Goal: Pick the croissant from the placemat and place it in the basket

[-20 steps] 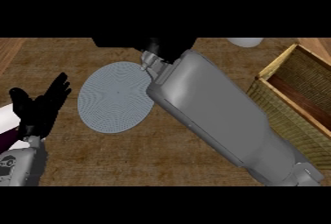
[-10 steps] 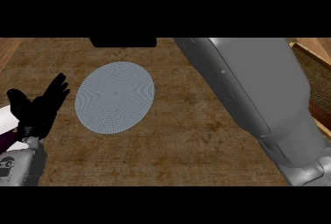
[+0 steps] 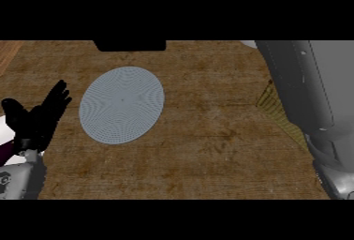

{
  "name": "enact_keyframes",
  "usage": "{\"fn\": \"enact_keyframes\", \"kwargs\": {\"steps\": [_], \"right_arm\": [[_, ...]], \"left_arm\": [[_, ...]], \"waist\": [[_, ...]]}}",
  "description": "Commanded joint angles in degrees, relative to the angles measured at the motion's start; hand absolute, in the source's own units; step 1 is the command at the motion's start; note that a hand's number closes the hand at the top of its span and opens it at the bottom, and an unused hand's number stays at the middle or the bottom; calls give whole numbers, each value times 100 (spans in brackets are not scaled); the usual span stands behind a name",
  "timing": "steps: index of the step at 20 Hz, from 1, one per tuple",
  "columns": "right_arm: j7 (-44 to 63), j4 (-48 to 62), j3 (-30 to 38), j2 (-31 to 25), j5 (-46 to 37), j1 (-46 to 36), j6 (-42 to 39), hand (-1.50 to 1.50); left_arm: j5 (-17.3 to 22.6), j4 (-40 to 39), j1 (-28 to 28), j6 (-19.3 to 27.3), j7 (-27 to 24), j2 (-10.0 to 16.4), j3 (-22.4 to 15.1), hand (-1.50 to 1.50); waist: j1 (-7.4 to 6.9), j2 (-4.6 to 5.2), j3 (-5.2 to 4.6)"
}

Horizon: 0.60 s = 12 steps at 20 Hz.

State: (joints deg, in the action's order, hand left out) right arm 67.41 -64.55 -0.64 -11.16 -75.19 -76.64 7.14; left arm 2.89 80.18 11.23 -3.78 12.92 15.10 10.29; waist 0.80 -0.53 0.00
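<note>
The right forearm covers the basket; placemat lies unobstructed.

The worktop is brown wood, matt, with a rough, mottled grain. The placemat towards its left edge is matt grey with a fine ribbed weave. The basket at the right edge shows tan wicker. The right forearm looks smooth, grey and faintly glossy; the left hand is matt black.
</note>
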Motion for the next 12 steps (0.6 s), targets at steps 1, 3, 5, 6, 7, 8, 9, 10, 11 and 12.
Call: {"fn": "enact_keyframes", "kwargs": {"steps": [1, 3, 5, 6, 7, 8, 9, 10, 11, 12], "right_arm": [[511, -524, 296, -264, 3, 623, -378, 150], [318, -1144, 400, -381, 196, 873, -884, 150], [230, -1484, 287, -305, 27, 1485, -747, 150], [151, -1515, 560, -533, 219, 1203, -1129, 150], [-44, -1738, 604, -504, 256, 1702, -751, 150], [42, -1456, 640, -413, 92, 1500, -568, 150], [106, -2097, 646, -282, 174, 1909, -615, 150], [4, -2212, 678, -376, 134, 2087, -711, 150], [-28, -2192, 650, -247, 20, 2229, -426, 150], [-391, -2063, 913, -436, 212, 2381, -260, 150]], "left_arm": [[9, 70, -226, -38, -105, -40, -4, 0], [-127, 447, -237, 261, 250, -198, -132, 0], [65, 284, -156, -20, 197, 10, 28, 0], [113, -75, -105, -125, -92, 136, 198, 0], [-96, 105, -203, 108, -91, -165, -69, 0], [-148, -308, 89, 72, -313, -191, -98, 0], [17, 96, 2, 25, 93, 12, 70, 0], [-62, 355, 0, 161, 297, -146, -96, 0], [-159, 304, -42, 230, 139, -241, -163, 0], [-240, 348, -314, 206, 5, -350, -296, 0]], "waist": [[22, 4, 3], [76, -33, 9], [54, -6, 4], [66, 4, -1], [34, 16, 2], [-5, 47, -3], [4, 17, 2], [-10, 16, 3], [-42, 33, 1], [-61, 40, 2]]}}
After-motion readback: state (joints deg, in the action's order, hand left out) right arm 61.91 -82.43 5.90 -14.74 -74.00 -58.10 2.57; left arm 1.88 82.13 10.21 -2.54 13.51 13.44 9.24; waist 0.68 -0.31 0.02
